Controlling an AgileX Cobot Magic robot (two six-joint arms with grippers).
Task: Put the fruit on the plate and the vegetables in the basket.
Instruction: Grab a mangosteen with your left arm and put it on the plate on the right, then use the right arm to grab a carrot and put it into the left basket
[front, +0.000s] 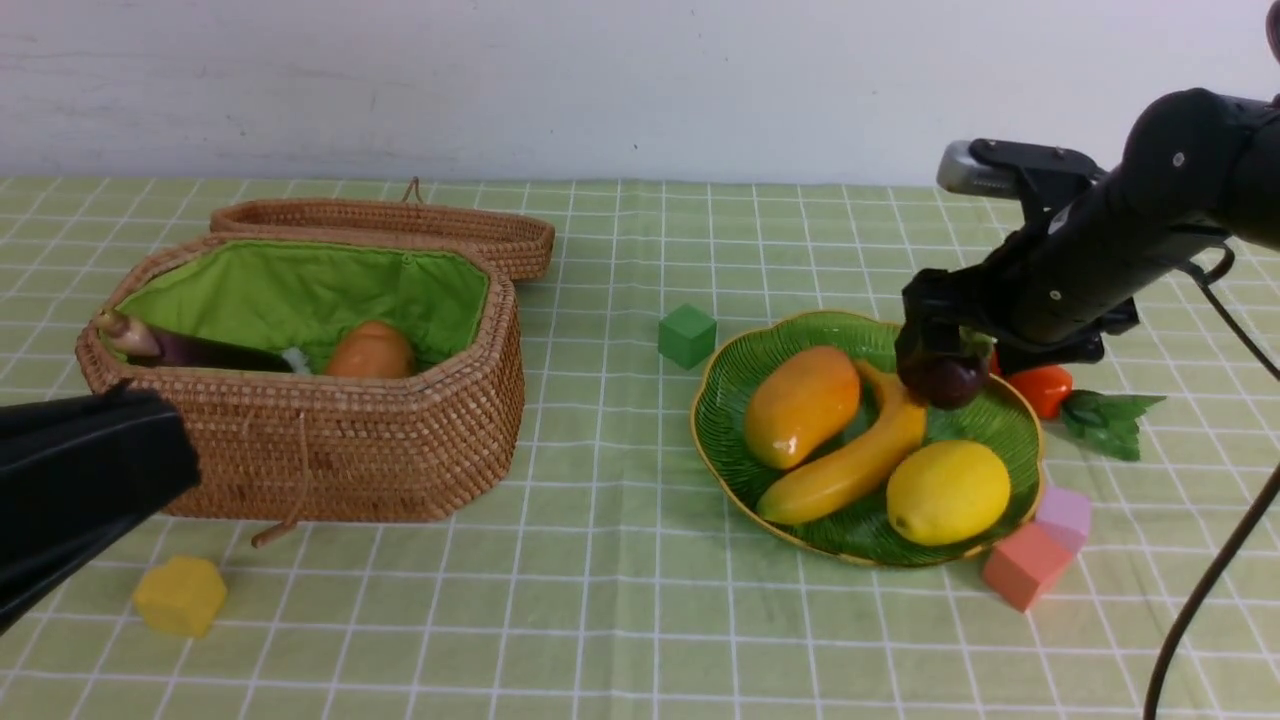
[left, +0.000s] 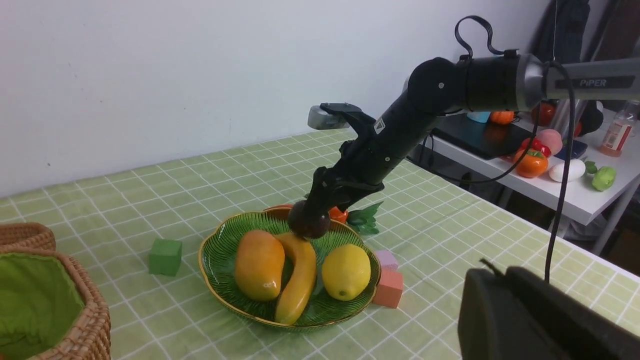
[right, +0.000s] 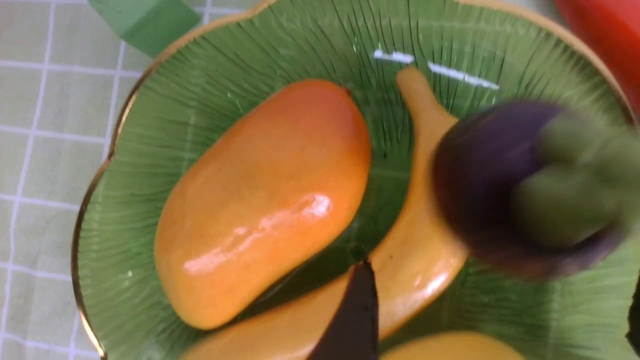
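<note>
The mangosteen (front: 945, 380) is round, and we think it may roll: it sits just over the far end of the banana (front: 850, 465), near the far right rim of the plate (front: 715, 400), so it could slide off the banana and go over the rim toward the pepper (front: 1042, 388), which lies on the worktop (front: 620, 600) just behind the plate. The right tool (front: 935, 350) stands wide open directly above the mangosteen. It seems to grip nothing, and the fruit looks blurred in the wrist view. A careless lift could knock the fruit.
</note>
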